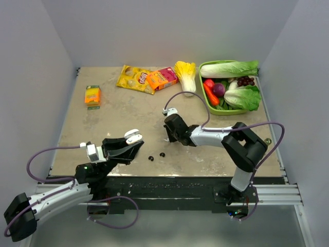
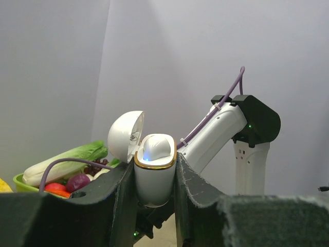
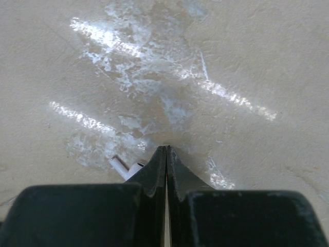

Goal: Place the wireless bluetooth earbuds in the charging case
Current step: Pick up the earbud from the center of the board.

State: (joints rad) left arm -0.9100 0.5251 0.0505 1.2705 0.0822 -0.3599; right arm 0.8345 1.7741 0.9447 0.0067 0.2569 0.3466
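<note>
My left tool (image 2: pixel 154 175) is clamped on the open white charging case (image 2: pixel 154 189). My right tool (image 3: pixel 166 150), tips together, sits beside a white earbud (image 3: pixel 121 165) toward the tabletop's (image 3: pixel 247 77) near edge. I'd say pickup is in hand, and next it needs a clean pinch.

The left arm (image 1: pixel 61 194) and right arm (image 1: pixel 211 136) are white tubes joined by black housings, and a purple cable (image 1: pixel 51 149) trails along each. The left claw (image 2: pixel 154 172) and right claw (image 3: pixel 166 150) have black wedge fingers (image 2: pixel 198 190) with rough inner faces. Small green lights (image 1: pixel 85 167) dot the joints.

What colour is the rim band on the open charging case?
Gold, on a white charging case; left wrist view shows it best.
</note>
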